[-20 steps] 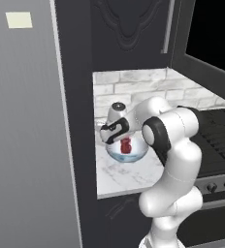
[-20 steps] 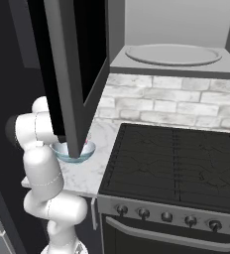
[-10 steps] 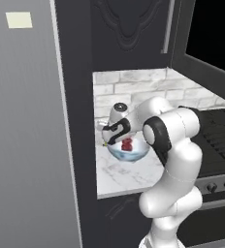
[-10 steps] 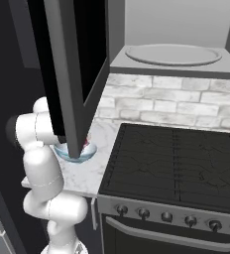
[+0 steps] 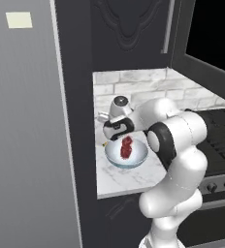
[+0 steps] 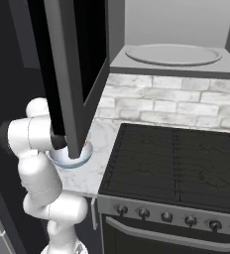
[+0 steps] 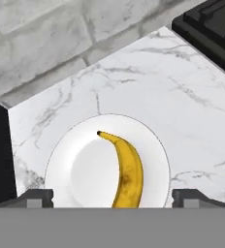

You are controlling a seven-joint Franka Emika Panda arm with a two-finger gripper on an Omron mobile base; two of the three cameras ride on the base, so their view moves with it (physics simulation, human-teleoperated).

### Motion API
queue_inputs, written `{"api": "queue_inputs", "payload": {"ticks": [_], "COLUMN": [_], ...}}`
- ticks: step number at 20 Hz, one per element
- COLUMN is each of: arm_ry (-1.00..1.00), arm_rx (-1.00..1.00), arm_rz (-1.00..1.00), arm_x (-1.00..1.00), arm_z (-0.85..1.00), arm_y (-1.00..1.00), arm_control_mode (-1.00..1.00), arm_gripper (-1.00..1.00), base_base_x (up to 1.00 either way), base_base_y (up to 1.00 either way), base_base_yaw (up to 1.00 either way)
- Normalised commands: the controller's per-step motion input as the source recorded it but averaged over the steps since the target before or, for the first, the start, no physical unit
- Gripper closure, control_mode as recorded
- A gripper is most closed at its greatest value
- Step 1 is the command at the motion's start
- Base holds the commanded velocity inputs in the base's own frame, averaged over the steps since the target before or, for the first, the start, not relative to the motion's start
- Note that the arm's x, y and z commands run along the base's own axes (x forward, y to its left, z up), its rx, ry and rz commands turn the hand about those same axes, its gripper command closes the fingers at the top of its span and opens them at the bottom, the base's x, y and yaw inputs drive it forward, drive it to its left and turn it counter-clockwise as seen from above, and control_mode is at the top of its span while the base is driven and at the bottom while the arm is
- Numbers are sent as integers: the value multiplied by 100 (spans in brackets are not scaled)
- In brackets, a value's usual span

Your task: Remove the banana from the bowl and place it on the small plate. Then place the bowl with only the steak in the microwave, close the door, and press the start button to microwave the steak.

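Directly beneath the wide-spread pincer (image 7: 112, 198), the yellow curved banana (image 7: 126, 169) lies on the small white round plate (image 7: 80, 169), no finger touching it. Ahead, bare white marble counter (image 7: 182, 111) runs to the grey brick wall (image 7: 46, 43). The black stove (image 7: 209, 24) borders the far right.

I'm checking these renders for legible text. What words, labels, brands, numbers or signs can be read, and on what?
None can be read.
Pale yellowish rectangular label on the tall grey panel: blank, no lettering visible.
Round stove knobs on the black stove: any markings are too small to tell.
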Motion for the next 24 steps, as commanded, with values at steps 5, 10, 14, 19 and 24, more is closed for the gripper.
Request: {"api": "queue_inputs", "payload": {"ticks": [5, 10, 14, 19, 24], "arm_ry": [-25, -24, -11, 1, 9], "arm_rx": [0, 4, 18, 27, 28], "arm_rz": [0, -4, -15, -14, -4], "arm_x": [-47, -100, -100, -100, -68], "arm_z": [88, 12, 3, 28, -2], "arm_y": [-7, -13, -40, -75, -45], "arm_control_mode": [-100, -100, -100, -100, -100], "arm_gripper": [-100, -100, -100, -100, -100], "base_base_x": [0, 0, 0, 0, 0], "base_base_y": [0, 0, 0, 0, 0], "base_base_yaw": [0, 0, 0, 0, 0]}}
